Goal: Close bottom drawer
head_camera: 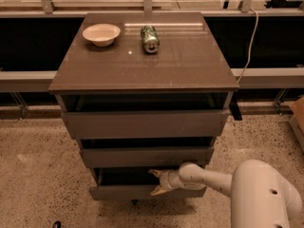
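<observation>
The bottom drawer (126, 192) is the lowest and narrowest of three grey-brown drawers in a cabinet. It stands pulled out a little, with a dark gap above its slim front panel. My gripper (155, 182) reaches in from the right on a white arm (213, 179). Its fingertips are spread over the top edge of the drawer front, right of the middle, one above the edge and one against the panel. It holds nothing.
The middle drawer (147, 156) and top drawer (142, 123) also stand slightly out. On the cabinet top (190, 61) are a white bowl (101, 33) and a green can (150, 38) lying on its side. The floor is speckled. A cable (248, 46) hangs at right.
</observation>
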### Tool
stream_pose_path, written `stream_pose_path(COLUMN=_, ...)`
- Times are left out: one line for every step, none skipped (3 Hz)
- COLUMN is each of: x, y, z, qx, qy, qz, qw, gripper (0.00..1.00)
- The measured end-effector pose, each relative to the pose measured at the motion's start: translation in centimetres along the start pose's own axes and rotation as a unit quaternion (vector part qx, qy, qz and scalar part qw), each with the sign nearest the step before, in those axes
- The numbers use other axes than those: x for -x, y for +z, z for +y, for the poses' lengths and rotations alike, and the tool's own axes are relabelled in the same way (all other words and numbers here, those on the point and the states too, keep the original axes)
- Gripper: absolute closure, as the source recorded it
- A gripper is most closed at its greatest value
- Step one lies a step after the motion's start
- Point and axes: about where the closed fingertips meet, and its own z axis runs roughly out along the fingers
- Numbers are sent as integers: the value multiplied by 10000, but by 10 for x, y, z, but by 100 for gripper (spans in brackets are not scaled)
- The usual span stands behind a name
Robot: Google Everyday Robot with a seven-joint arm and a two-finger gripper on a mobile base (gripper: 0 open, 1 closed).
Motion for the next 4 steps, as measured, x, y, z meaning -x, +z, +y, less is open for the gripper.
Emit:
stream_pose_path(x=4, y=-6, z=-4, qx=-60, qy=-82, qz=-88, qw=9999, gripper=12)
stream_pose_path(x=6, y=-17, z=-2, qx=-177, qy=-97, qz=-177, qw=9996, gripper=11)
stream_pose_path(x=-4, y=-26, z=21, qx=-151, qy=65, qz=-158, qw=9997, gripper=24)
stream_pose_path(x=-17, y=-29, z=50, qx=-11, qy=296, qz=-175, qw=9994, gripper=26)
